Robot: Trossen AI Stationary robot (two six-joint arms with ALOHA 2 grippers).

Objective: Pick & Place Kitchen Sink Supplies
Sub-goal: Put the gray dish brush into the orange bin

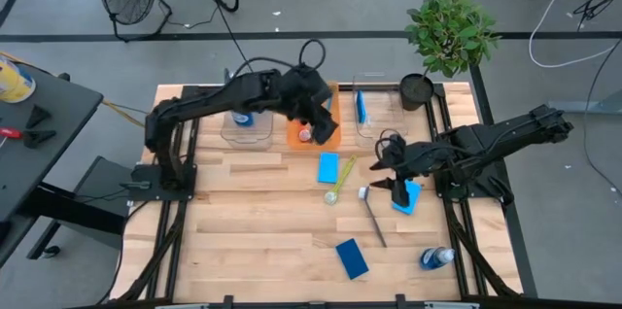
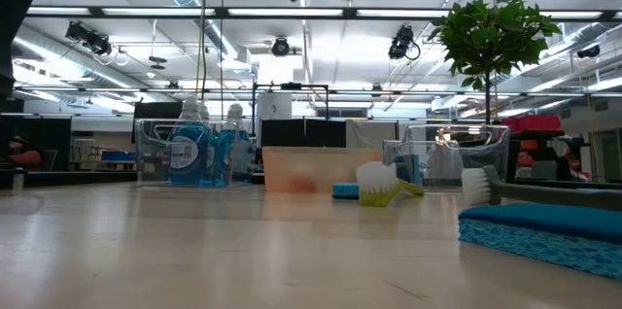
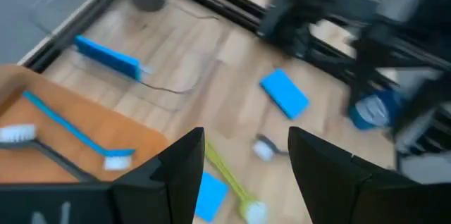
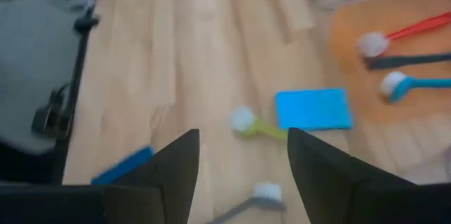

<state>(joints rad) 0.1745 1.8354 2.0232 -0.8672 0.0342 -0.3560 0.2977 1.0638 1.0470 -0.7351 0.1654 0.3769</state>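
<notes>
My left gripper [image 1: 319,120] is open above the orange bin [image 1: 294,135], which holds red [image 4: 416,26], dark grey [image 4: 416,59] and blue [image 3: 67,127] brushes. My right gripper [image 1: 387,183] is open and hovers beside a blue sponge [image 1: 408,197] at the table's right. A yellow-green brush [image 1: 340,181] and a dark grey brush [image 1: 374,217] lie flat mid-table. More blue sponges lie at mid-table [image 1: 328,166] and near the front edge [image 1: 352,257]. One sponge [image 1: 362,107] stands on edge in a clear bin. A bottle [image 1: 437,257] stands upright at front right.
Two clear bins sit at the far edge, one on each side of the orange bin; the left one [image 1: 245,126] holds a bottle. A potted plant [image 1: 449,37] stands at the far right corner. Bare wood lies at the table's front left [image 1: 253,241].
</notes>
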